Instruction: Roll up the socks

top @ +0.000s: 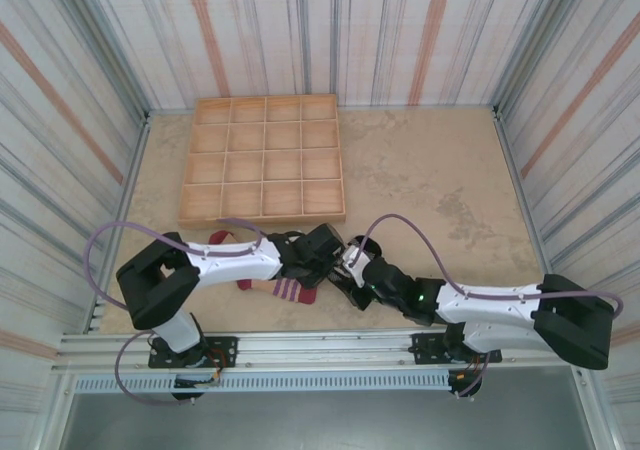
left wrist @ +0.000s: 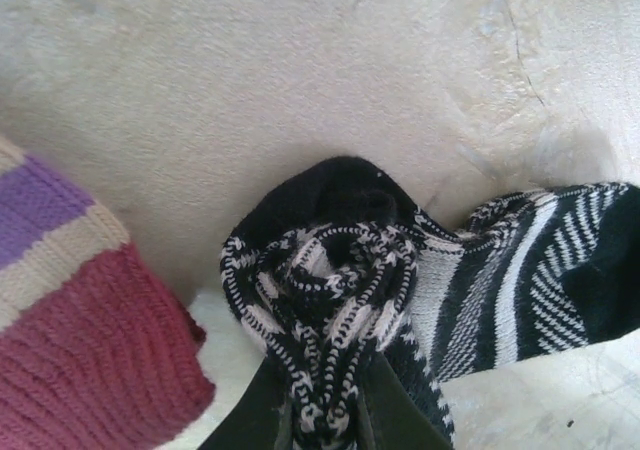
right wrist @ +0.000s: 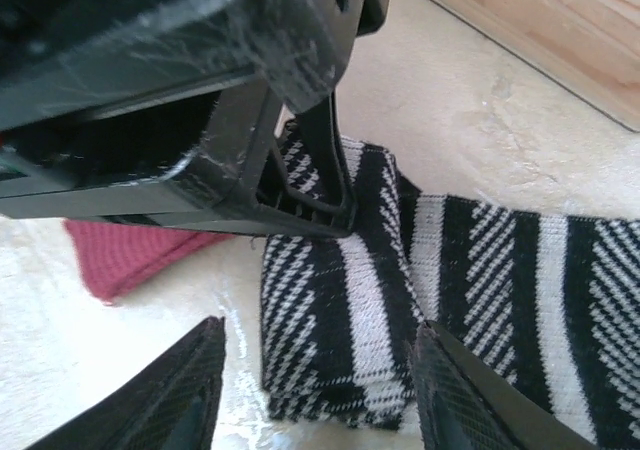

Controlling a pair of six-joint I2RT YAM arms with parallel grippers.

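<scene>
**Near the front edge of the table (top: 430, 170): left gripper (left wrist: 320, 422) pins the black striped sock (left wrist: 340, 270), right gripper (right wrist: 320, 400) straddles it**

Both arms reach in towards each other, and their tips meet over one sock, just in front of the wooden tray (top: 262, 160).

The left gripper's jaws are clamped together on a bunched wad of the black striped sock, with the knit squeezed up between the two fingers (left wrist: 255, 420). That hold looks meant to pin the tucked end so the roll begun there cannot spring open.

The right gripper's jaws stand apart, one finger on each side of the sock's doubled-over end, and have not closed on it. One finger hangs over bare table beside the fold. The other hangs above the flat length of sock that trails away from the fold. I judge this straddle to be a setup for taking the bundle or turning it further along that flat length, so the rolling looks started but far from finished.

The beige sock (top: 285, 288) lies under the left arm, its dark red end and purple stripe near the black sock with a strip of table between them. It looks set aside, out of the way of both grippers.
</scene>
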